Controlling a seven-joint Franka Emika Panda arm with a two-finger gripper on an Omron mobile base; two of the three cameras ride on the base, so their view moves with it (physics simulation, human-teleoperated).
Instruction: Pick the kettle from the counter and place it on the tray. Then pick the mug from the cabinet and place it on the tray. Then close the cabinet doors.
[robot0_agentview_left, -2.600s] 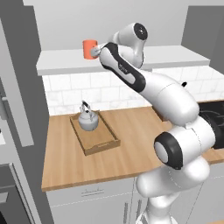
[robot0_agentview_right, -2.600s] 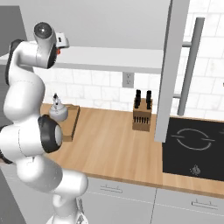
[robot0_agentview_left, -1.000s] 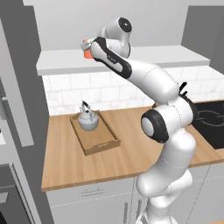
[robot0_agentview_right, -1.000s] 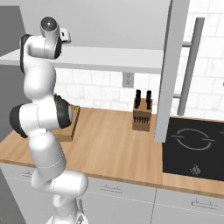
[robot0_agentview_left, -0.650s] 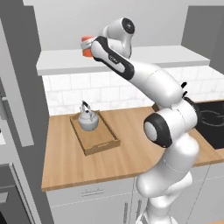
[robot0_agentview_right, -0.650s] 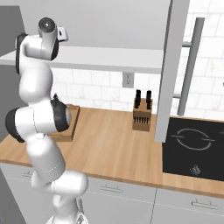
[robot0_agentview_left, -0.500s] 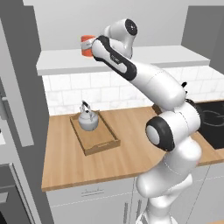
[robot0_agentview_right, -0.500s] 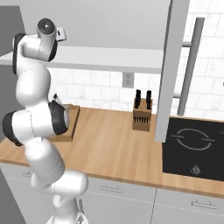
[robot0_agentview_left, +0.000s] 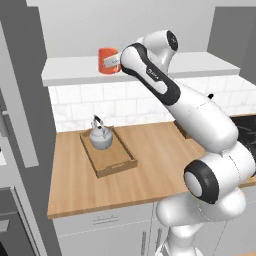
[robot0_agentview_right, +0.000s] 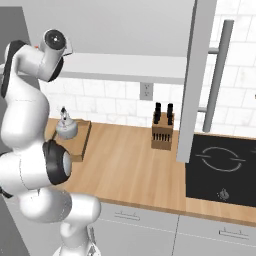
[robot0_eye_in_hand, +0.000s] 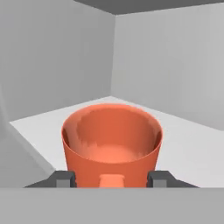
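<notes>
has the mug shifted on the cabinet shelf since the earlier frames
Yes. The mug is held in the gripper a little further forward and to the right, above the cabinet shelf, directly above the kettle.

The cabinet shelf (robot0_agentview_left: 75, 70) is pale and flat, and the orange mug (robot0_agentview_left: 106, 60) is held upright in the gripper above it. Below, the wooden counter (robot0_agentview_left: 155, 165) carries the tray (robot0_agentview_left: 117, 165) near its left end and a knife block (robot0_agentview_right: 163, 132) by the tiled wall. The kettle (robot0_agentview_left: 100, 138) sits in the tray.

Orange-red mug (robot0_eye_in_hand: 112, 144) upright in gripper above cabinet (robot0_agentview_left: 75, 70) shelf; kettle (robot0_agentview_left: 100, 137) on tray (robot0_agentview_left: 116, 162).
</notes>
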